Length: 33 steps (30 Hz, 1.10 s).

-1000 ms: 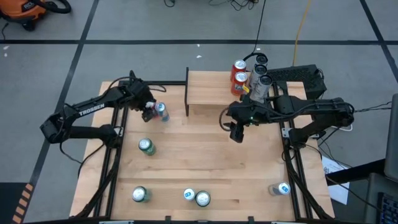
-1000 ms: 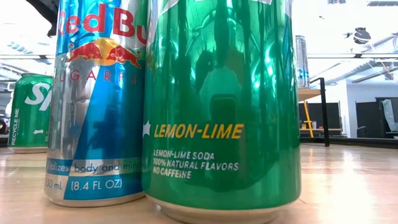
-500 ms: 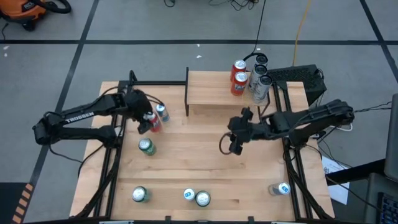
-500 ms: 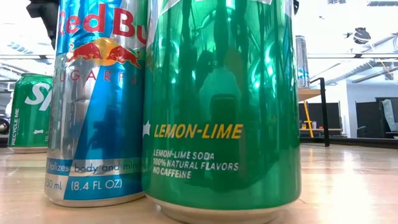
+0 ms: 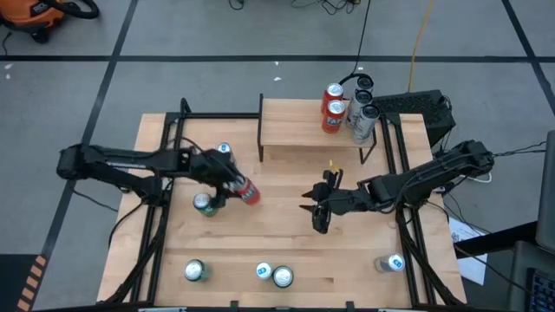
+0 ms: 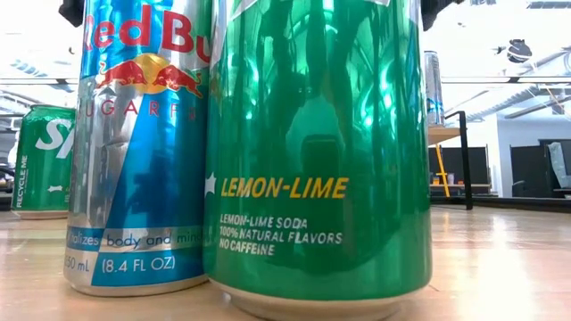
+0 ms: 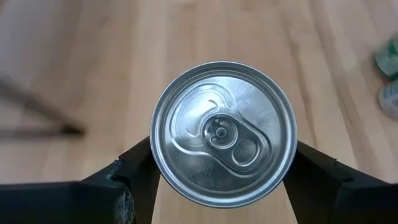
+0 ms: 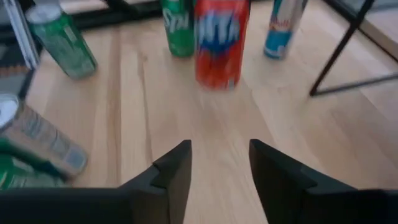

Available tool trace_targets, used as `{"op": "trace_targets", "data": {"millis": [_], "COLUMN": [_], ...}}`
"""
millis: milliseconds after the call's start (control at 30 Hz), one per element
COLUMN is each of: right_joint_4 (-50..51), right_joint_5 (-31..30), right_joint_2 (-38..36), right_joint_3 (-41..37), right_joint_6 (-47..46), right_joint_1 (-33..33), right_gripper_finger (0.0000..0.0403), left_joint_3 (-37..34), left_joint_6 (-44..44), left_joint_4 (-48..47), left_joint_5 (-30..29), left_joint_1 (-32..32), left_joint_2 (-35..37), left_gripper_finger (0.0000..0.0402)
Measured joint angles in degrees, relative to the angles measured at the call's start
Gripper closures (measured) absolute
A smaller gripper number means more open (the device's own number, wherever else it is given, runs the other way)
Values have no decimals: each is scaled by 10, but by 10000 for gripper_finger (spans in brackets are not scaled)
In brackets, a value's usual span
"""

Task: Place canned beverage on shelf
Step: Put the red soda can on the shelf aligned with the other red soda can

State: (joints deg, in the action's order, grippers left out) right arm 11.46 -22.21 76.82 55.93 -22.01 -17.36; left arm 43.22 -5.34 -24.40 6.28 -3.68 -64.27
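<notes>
A red can point(image 5: 248, 192) hangs tilted over the table's left middle, with my left gripper point(image 5: 239, 187) shut on it; its silver top point(image 7: 224, 134) faces the left wrist camera. The shelf point(image 5: 303, 130), a light-wood board on black side supports, stands at the far edge. At its right end stand two red cans point(image 5: 331, 106) and some silver ones point(image 5: 362, 111). My right gripper point(image 5: 316, 215) hovers open over the table's right middle with nothing between its fingers point(image 8: 171, 171). In the right wrist view the red can point(image 8: 221, 43) shows ahead. My left gripper pinches the red can between its two fingers point(image 7: 140, 171), one on each side of the wall point(image 7: 163, 180) just below the top rim. The fingers come slanting down from the table's left. The can is tilted and clear of the tabletop.
Loose cans stand on the table: blue point(image 5: 224, 150) at far left, green point(image 5: 204, 204) beside the held can, three along the near edge point(image 5: 263, 271), one blue at near right point(image 5: 392, 263). A green can point(image 6: 317, 152) and a blue one point(image 6: 138, 143) fill the low view.
My left gripper has swung from beside the blue can at the far left toward the table's middle and a little nearer, turning as it went, carrying the red can clear of the table. My right gripper has come down from beside the shelf toward the near edge.
</notes>
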Motion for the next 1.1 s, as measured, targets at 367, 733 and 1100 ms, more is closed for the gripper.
{"op": "trace_targets", "data": {"millis": [367, 733, 1100], "right_joint_4": [-237, -329, -375], "right_joint_5": [10, 10, 12], "right_joint_2": [55, 111, 156], "right_joint_3": [-87, -87, -87], "right_joint_6": [65, 63, 121], "right_joint_1": [22, 54, 56], "right_gripper_finger": [130, 96, 92], "left_joint_3": [12, 113, 131], "left_joint_6": [-105, -132, -119], "left_joint_4": [165, 109, 133], "left_joint_5": [-5, -5, -25], "left_joint_1": [21, 31, 31], "left_joint_2": [-146, -257, -275], "left_gripper_finger": [142, 105, 88]}}
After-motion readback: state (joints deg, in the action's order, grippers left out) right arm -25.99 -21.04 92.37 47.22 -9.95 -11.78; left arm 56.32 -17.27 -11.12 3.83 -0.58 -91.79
